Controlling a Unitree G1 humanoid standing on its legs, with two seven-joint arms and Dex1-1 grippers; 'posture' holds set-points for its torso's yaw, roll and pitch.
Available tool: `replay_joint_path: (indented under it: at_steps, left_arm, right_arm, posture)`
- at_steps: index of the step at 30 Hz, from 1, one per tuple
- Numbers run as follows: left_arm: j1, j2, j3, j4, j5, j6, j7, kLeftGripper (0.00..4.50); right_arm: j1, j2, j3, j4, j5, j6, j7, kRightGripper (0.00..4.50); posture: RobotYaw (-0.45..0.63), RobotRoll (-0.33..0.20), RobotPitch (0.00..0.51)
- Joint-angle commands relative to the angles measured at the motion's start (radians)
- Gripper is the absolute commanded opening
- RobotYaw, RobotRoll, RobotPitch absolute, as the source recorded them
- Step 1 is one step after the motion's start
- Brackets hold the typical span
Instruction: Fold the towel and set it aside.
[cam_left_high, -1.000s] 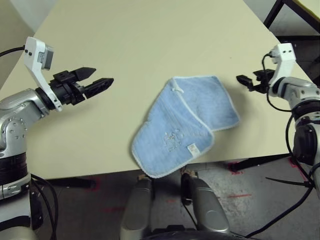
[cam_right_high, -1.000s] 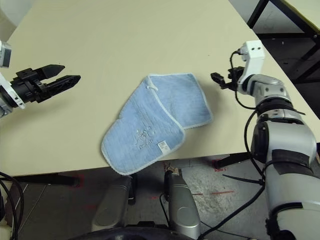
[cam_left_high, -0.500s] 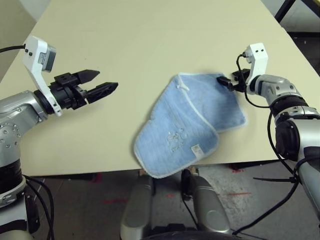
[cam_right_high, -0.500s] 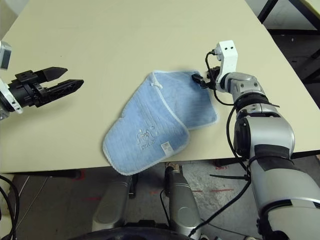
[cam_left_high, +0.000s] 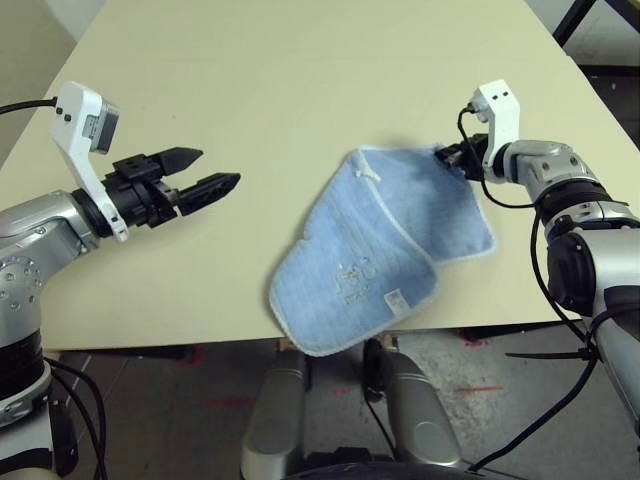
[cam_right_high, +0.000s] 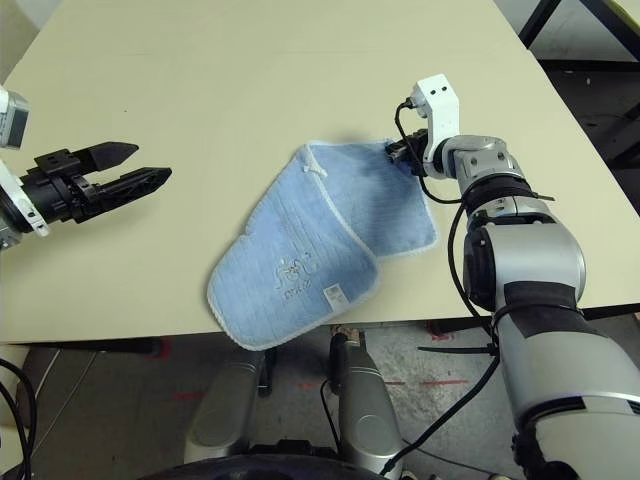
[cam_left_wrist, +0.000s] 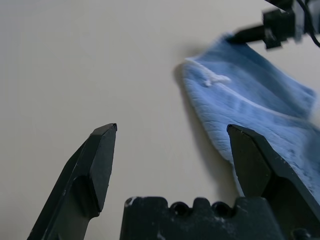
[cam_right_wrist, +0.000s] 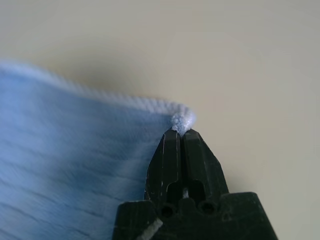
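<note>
From the head camera, a small light-blue terry towel (cam_left_high: 385, 250) with white edging lies partly folded on a pale beige worktop (cam_left_high: 250, 80), its near end hanging past the front edge. The right gripper (cam_left_high: 452, 157) has its black fingers pressed together on the towel's far right corner. The left gripper (cam_left_high: 205, 172) hovers well apart from the cloth, fingers spread and holding nothing.

The left wrist camera shows its own spread fingers (cam_left_wrist: 102, 155) over bare worktop, the towel off to one side.

The right wrist camera shows the closed right gripper (cam_right_wrist: 181, 135) pinching only the white edging at the very tip of the corner (cam_right_wrist: 182, 120). That thin bite is the main risk: a quick pull could probably slip the corner free. Dragging one-handed may also bunch the fold or tip the overhanging end off the worktop.
</note>
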Motion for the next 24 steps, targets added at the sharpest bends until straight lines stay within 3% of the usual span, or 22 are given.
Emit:
replay_joint_path:
  at_steps: [1, 15, 20, 24]
  left_arm:
    - [-0.006, -0.008, -0.06, -0.048, -0.017, -0.01, -0.028, 4.5]
    - [-0.189, -0.121, -0.347, -0.132, -0.021, -0.025, -0.085, 4.5]
    - [-0.213, -0.17, -0.497, -0.132, 0.068, -0.051, -0.077, 4.5]
    - [-0.271, -0.254, -0.628, -0.053, 0.193, -0.055, -0.012, 4.5]
  right_arm:
    - [-0.043, 0.005, -0.02, 0.0, 0.015, -0.052, -0.024, 0.03]
    - [-0.158, 0.053, -0.076, 0.002, 0.045, -0.121, -0.234, 0.03]
    - [-0.168, 0.058, -0.084, 0.004, 0.049, -0.124, -0.271, 0.03]
    - [-0.163, 0.064, -0.087, 0.005, 0.045, -0.12, -0.277, 0.03]
  posture:
    - [0.27, 0.0, 0.191]
    - [0.23, 0.0, 0.144]
    - [0.23, 0.0, 0.137]
    - [0.23, 0.0, 0.136]
